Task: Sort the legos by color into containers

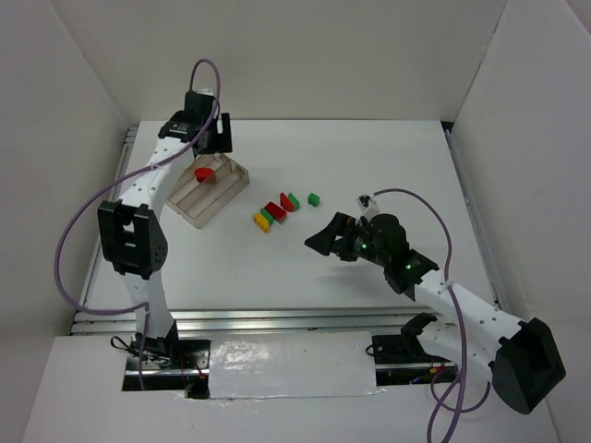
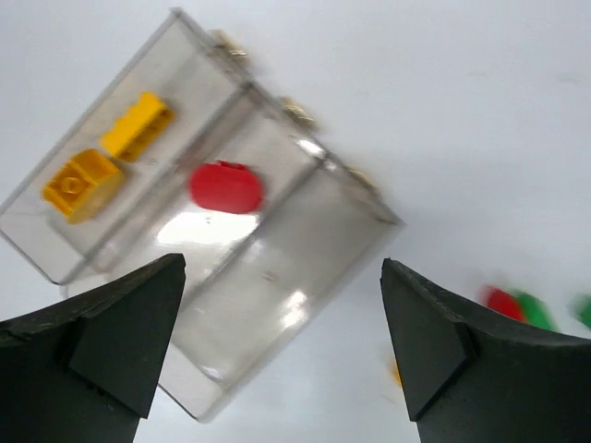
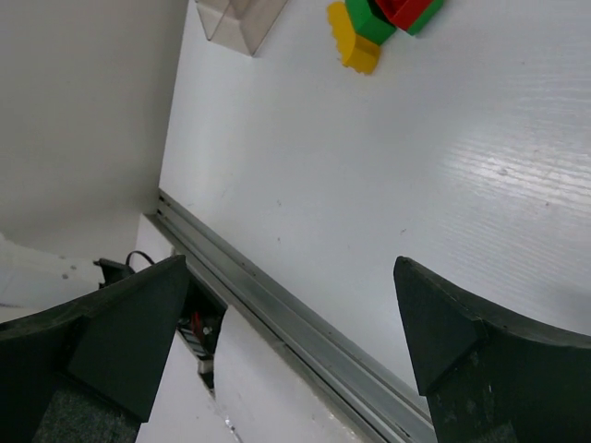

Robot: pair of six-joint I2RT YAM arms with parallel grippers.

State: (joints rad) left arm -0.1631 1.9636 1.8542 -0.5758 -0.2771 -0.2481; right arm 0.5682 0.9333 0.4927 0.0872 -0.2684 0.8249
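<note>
The clear three-compartment tray (image 1: 220, 201) lies at the left of the table. In the left wrist view the tray (image 2: 277, 305) holds two yellow bricks (image 2: 138, 125) (image 2: 81, 183) in one outer compartment and a red brick (image 2: 226, 187) in the middle one. My left gripper (image 1: 211, 155) (image 2: 282, 351) hangs open and empty above the tray. Loose bricks lie in a row right of the tray: yellow (image 1: 261, 221), green (image 1: 267, 214), red (image 1: 277, 209), red with green (image 1: 291, 201) and a lone green one (image 1: 314, 197). My right gripper (image 1: 323, 242) (image 3: 291, 351) is open and empty, near side of the row.
The right wrist view shows the yellow brick (image 3: 355, 46), a green one (image 3: 369, 20), a red one (image 3: 406, 11), a tray corner (image 3: 240, 18) and the table's metal front rail (image 3: 305, 332). White walls stand around the table.
</note>
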